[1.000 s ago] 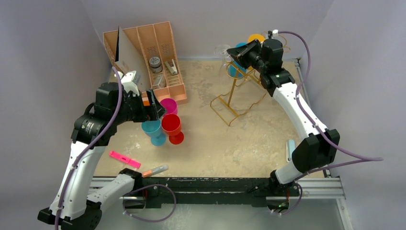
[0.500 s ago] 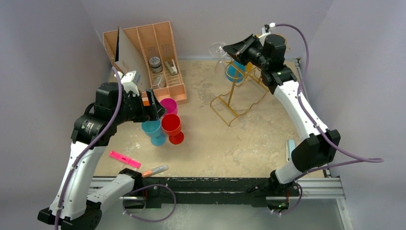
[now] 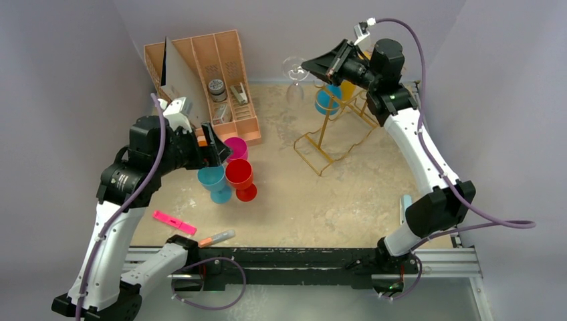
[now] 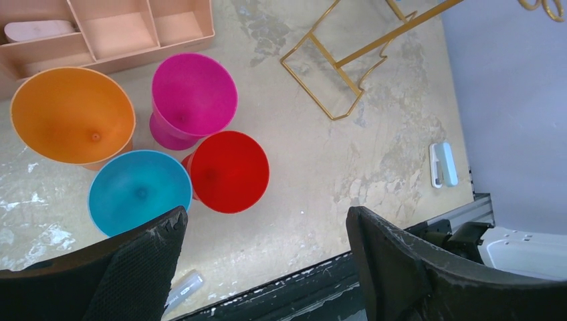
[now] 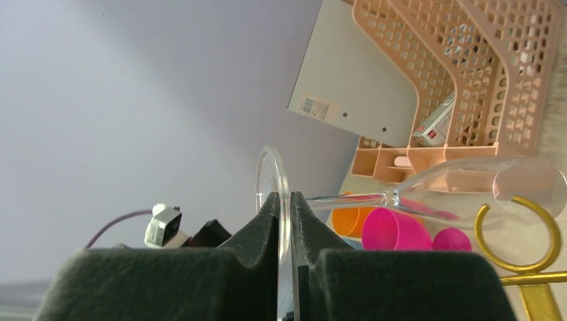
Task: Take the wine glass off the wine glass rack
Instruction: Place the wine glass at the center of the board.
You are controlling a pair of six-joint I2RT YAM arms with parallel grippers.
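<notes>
By the near left corner of the desk lie a pink marker and an orange-and-grey marker. Further in, the left gripper hangs with its jaws wide apart, holding nothing, over four cups standing close together: an orange cup, a blue cup, a pink cup and a red cup. A tan organiser sits at the far left corner. Over the far edge, the right gripper is clamped on the round foot of the wine glass, held up in the air just left of the hanger loops of the gold rack. The rack stands toward the far right corner, with a hanging blue cup on its arms. A small light-blue stapler lies by the right edge.
</notes>
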